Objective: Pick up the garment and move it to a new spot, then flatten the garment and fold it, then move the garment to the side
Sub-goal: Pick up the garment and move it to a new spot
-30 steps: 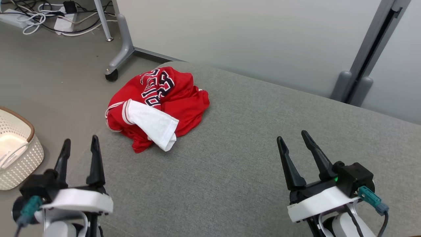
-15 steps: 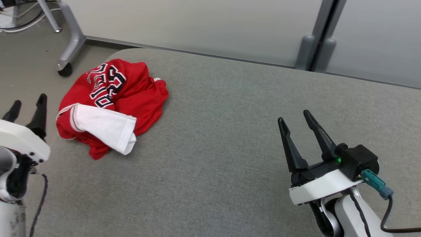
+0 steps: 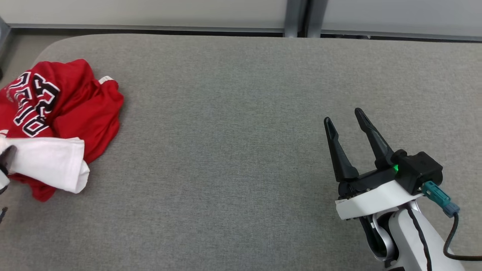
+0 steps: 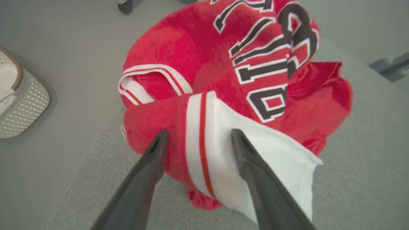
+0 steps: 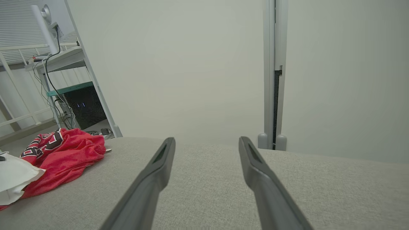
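Garment (image 3: 64, 109): a red jersey with black-and-white lettering and a white sleeve, lying crumpled in a heap at the left end of the grey padded surface (image 3: 233, 158). It is close to the rounded corner of the surface and is neither flattened nor folded.

Left gripper (image 4: 199, 132): fingers spread wide. In the left wrist view the tips straddle the red-striped white cuff and the adjoining red fold. Whether the tips touch the cloth cannot be told. Nothing is pinched.

Right gripper (image 3: 342, 116): fingers spread wide and holding nothing. It hangs over the bare right part of the padded surface, well apart from the garment, and points toward the pale wall panels (image 5: 191, 64) behind.

Container: one white lattice-walled basket (image 4: 28, 108) with a brown rim stands on the floor (image 4: 64, 48) beside the padded surface, at the left edge of the left wrist view. Only a pale corner of its interior is visible, so its contents cannot be determined. The garment lies outside the basket and is not touching it.
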{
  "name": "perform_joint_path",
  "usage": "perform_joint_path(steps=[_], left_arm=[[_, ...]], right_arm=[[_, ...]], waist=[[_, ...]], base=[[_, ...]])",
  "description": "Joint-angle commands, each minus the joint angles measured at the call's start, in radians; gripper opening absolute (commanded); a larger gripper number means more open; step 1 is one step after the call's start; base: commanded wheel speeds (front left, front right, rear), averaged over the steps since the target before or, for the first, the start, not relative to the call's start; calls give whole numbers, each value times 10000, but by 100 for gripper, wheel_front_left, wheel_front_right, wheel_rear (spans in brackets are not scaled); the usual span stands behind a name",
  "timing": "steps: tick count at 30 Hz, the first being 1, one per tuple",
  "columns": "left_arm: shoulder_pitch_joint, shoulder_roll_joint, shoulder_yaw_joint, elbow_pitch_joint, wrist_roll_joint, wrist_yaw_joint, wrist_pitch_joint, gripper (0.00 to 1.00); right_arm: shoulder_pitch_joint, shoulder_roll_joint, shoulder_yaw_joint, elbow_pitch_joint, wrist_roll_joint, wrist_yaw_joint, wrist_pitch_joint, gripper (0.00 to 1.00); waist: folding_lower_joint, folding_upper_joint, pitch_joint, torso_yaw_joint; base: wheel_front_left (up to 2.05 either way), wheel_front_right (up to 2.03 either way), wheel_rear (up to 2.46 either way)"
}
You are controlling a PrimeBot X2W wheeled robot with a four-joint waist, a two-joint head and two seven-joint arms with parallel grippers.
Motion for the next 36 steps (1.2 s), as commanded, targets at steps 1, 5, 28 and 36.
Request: perform_joint_path(steps=[1, 5, 28, 36], left_arm=[[-122, 127, 9, 234, -41, 13, 84, 100], [-381, 254, -14, 1206, -189, -106, 315, 100], [-1988, 869, -2548, -505, 335, -518, -1295, 0], [-1944, 760, -3939, -3674, -173, -510, -1067, 0]], right_arm=[[-140, -14, -20, -38, -8, 18, -3, 100], [-154, 62, -96, -119, 14, 18, -3, 100], [515, 263, -148, 325, 79, 18, -3, 100], [960, 341, -285, 429, 50, 18, -3, 100]], waist=[[0, 0, 208, -256], [0, 0, 322, -361], [0, 0, -1277, -153], [0, 0, -2137, -980]], base=[[0, 0, 0], [0, 0, 0], [0, 0, 0], [0, 0, 0]])
